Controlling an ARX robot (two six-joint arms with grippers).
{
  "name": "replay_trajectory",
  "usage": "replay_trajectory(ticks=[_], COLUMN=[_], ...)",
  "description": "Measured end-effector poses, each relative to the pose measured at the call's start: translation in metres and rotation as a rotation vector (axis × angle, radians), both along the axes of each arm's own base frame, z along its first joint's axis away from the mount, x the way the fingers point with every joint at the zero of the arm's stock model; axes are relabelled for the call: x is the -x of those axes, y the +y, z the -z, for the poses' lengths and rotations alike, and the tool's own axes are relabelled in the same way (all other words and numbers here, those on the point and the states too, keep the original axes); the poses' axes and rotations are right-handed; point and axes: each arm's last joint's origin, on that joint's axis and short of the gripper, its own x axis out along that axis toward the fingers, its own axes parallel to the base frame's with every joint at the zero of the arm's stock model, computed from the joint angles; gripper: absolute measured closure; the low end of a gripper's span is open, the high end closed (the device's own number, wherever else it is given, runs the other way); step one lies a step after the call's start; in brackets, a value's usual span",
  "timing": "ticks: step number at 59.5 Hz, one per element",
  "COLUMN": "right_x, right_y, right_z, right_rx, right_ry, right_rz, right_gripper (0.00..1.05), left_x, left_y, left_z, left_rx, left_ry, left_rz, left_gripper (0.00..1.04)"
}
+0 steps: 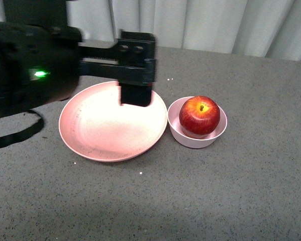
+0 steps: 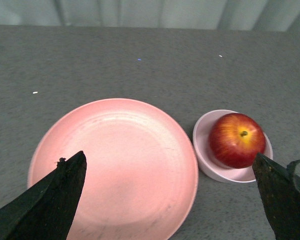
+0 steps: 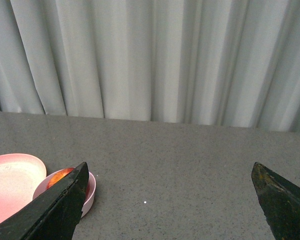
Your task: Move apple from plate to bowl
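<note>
The dark red apple (image 1: 199, 115) sits inside the small pale pink bowl (image 1: 183, 135), stem up. The wide salmon-pink plate (image 1: 97, 135) lies just left of the bowl, with nothing on it. My left gripper (image 1: 135, 95) hangs open and empty above the plate's far right part. In the left wrist view the plate (image 2: 114, 165), the bowl (image 2: 206, 160) and the apple (image 2: 235, 140) show between the open fingers (image 2: 54, 200). My right gripper (image 3: 170, 200) is open and empty over bare table; the bowl (image 3: 89, 192) shows beside one finger there.
The grey speckled table (image 1: 251, 191) spreads around the dishes. A pale curtain (image 1: 200, 22) hangs along the table's far edge. The left arm's black body (image 1: 24, 70) and a black strap (image 1: 19, 133) fill the left side.
</note>
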Motion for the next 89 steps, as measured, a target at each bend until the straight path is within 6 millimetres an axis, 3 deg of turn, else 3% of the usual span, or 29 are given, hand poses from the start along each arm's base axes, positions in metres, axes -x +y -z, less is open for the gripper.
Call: replay_trajectory(ticks=[14,22,30,36,55,69,89], right_x=[0.0,0.0,0.0,0.0,0.0,0.0,0.0], right_y=[0.0,0.0,0.0,0.0,0.0,0.0,0.0], right_z=[0.0,0.0,0.0,0.0,0.0,0.0,0.0], right_rx=[0.0,0.0,0.0,0.0,0.0,0.0,0.0], right_ry=[0.0,0.0,0.0,0.0,0.0,0.0,0.0], right_rz=[0.0,-0.002,-0.001,0.002,0.0,0.0,0.0], right_gripper=[0.09,0.09,0.09,0.09,0.09,0.09,0.09], left_x=[0.046,0.055,0.066,0.076,0.101,0.115,0.129], left_y=[0.071,0.08,0.089,0.097,0.114,0.128,0.129], left_z=[-0.004,-0.011,0.001,-0.007,-0.007,-0.012,-0.017], left_rx=[0.044,0.062,0.015,0.009,-0.01,-0.017,-0.014], left_ry=[0.008,-0.043,-0.259,-0.346,-0.349,-0.366,-0.384], left_rz=[-0.254,-0.296,-0.287,-0.292,-0.294,-0.296,-0.294], left_gripper=[0.07,0.07,0.3,0.48,1.01,1.01,1.01])
